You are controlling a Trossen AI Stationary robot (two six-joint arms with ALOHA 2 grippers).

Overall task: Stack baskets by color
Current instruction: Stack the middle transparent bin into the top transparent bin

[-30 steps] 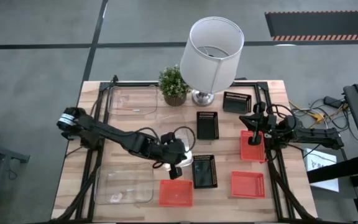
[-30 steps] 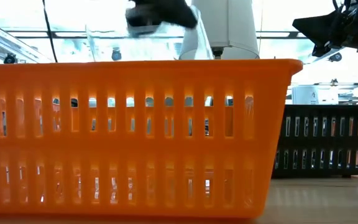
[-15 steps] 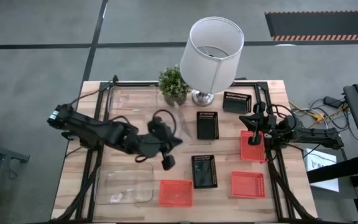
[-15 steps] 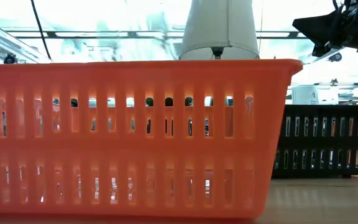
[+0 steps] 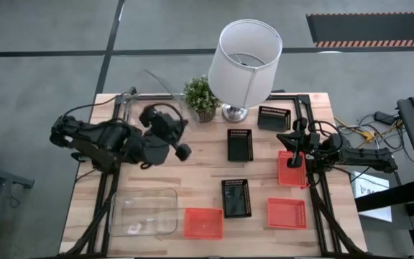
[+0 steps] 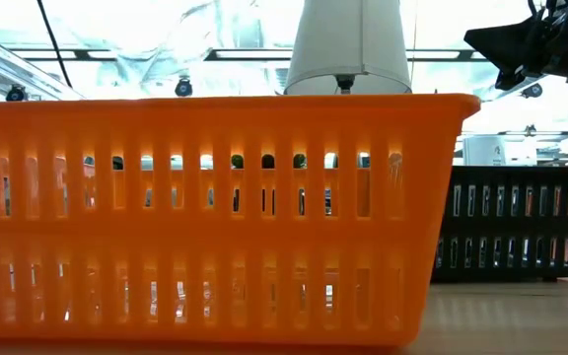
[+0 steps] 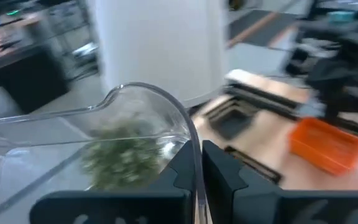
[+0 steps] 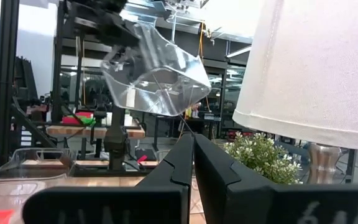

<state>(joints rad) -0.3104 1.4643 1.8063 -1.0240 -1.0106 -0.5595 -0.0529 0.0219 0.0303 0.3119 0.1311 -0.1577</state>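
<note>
Table (image 5: 157,165): wooden, by lamp (image 5: 244,54), grey floor around
Left gripper (image 7: 197,168): clamping clear bin (image 7: 104,137) aloft
Right gripper (image 8: 193,149): clenched, empty

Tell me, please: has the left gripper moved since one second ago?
Yes. The left gripper, shut on a clear bin, has gone from beside the front black basket toward the plant.

my two dark arms

my left arm (image 5: 113,144) and right arm (image 5: 351,155) are matte black, built of chunky jointed segments, with thin black cables looping alongside. my fingers (image 8: 166,168) are flat, dark, angular blades with stepped edges.
</note>
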